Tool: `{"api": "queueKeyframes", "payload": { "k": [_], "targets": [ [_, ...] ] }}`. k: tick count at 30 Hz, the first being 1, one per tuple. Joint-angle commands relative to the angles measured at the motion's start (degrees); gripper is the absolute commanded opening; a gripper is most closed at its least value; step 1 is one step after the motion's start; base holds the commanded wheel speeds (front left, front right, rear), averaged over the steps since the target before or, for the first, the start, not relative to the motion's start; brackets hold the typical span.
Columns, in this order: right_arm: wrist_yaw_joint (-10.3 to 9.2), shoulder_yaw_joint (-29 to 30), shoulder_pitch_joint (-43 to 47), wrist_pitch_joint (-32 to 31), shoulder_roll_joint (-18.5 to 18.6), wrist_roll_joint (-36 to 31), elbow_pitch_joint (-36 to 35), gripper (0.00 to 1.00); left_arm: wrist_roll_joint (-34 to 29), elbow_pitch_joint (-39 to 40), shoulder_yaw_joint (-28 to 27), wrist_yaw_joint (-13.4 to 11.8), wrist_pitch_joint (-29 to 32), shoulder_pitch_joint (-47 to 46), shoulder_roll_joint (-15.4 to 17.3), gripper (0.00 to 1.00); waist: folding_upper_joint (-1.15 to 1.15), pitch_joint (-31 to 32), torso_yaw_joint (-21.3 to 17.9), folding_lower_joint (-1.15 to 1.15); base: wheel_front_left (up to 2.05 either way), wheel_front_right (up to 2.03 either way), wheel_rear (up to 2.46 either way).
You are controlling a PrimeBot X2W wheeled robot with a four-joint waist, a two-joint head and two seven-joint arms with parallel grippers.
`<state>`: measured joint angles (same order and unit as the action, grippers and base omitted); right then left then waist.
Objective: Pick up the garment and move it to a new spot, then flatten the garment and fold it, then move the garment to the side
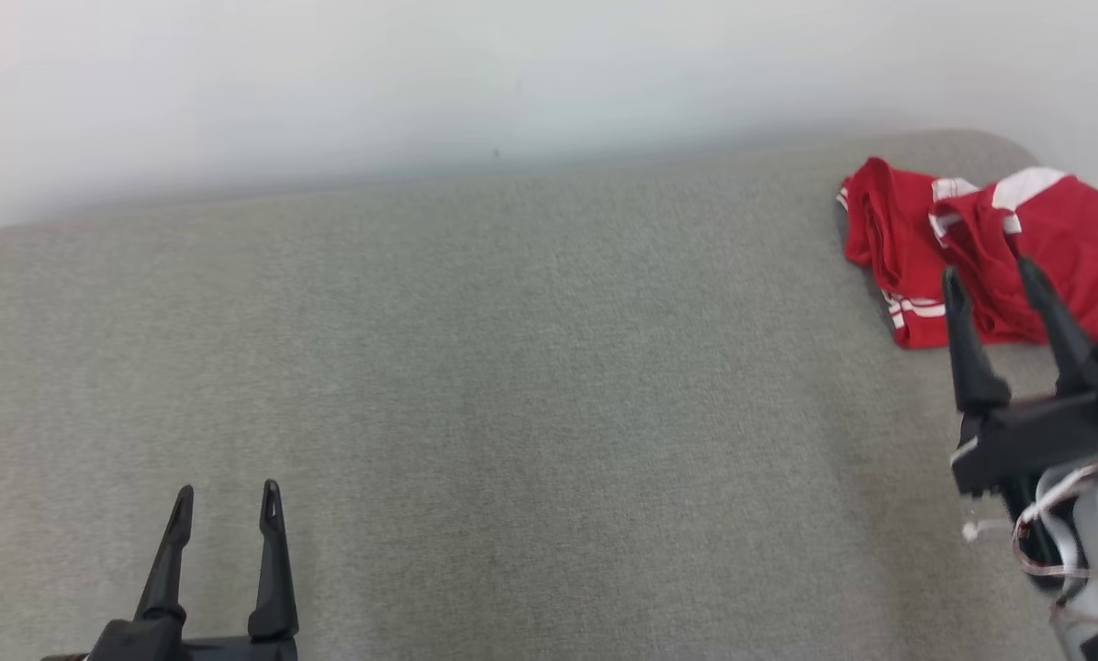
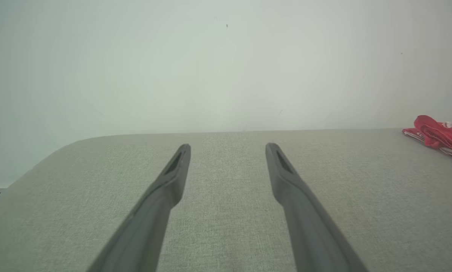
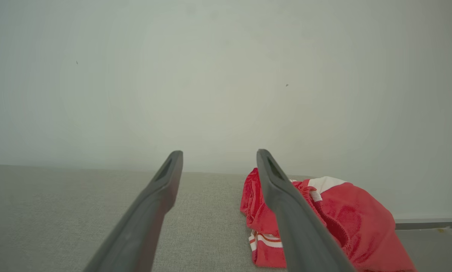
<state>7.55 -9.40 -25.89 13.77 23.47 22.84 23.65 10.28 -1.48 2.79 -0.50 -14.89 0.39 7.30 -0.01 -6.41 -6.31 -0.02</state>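
Red garment [image 1: 971, 234] with white stripes, crumpled in a loose heap, lying at the grey surface's far right corner

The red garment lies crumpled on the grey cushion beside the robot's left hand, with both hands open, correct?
Wrong hand: the head view shows the red garment crumpled on the grey cushion beside the right hand, far from the left hand. Both hands are open.

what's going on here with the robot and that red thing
A two-armed robot faces a grey padded surface. A crumpled red garment with white stripes lies near its far right corner. The right gripper is open at the garment's near edge, with nothing gripped yet. The left gripper is open too, over bare surface at the lower left.
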Motion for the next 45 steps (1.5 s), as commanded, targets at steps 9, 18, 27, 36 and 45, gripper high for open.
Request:
{"api": "queueKeyframes", "payload": {
  "k": [9,18,27,36,45],
  "targets": [
    [-0.18,5.82,15.95,-3.40,-7.15,-2.95,-12.70,1.00,1.11,-1.00,-1.51,-0.05,-0.27,2.16,0.00,1.00,0.01,5.34,3.61,0.02,0.00,0.00,0.00],
    [-0.18,8.04,27.33,-2.97,-13.01,-6.64,-20.50,1.00,1.36,-2.55,-2.40,0.14,-0.28,3.44,-0.02,1.00,0.01,6.74,4.12,0.02,0.00,0.00,0.00],
    [-0.18,8.34,30.19,-2.05,-14.46,-7.74,-21.54,1.00,1.42,-5.03,-2.17,-0.49,0.04,4.43,0.26,1.00,0.01,7.36,3.57,0.02,0.00,0.00,0.00],
    [0.00,8.19,30.08,-1.74,-14.53,-7.48,-19.88,0.00,1.44,-6.42,-1.97,-1.12,0.57,4.25,0.08,0.00,0.01,7.47,3.75,0.02,0.00,0.00,0.00],
    [-0.01,8.62,29.45,-3.46,-15.11,0.72,-18.11,0.00,9.70,-8.12,-2.87,-0.18,2.94,3.03,-0.61,0.00,0.01,7.40,3.91,0.02,0.00,0.00,0.00]
  ]
}}
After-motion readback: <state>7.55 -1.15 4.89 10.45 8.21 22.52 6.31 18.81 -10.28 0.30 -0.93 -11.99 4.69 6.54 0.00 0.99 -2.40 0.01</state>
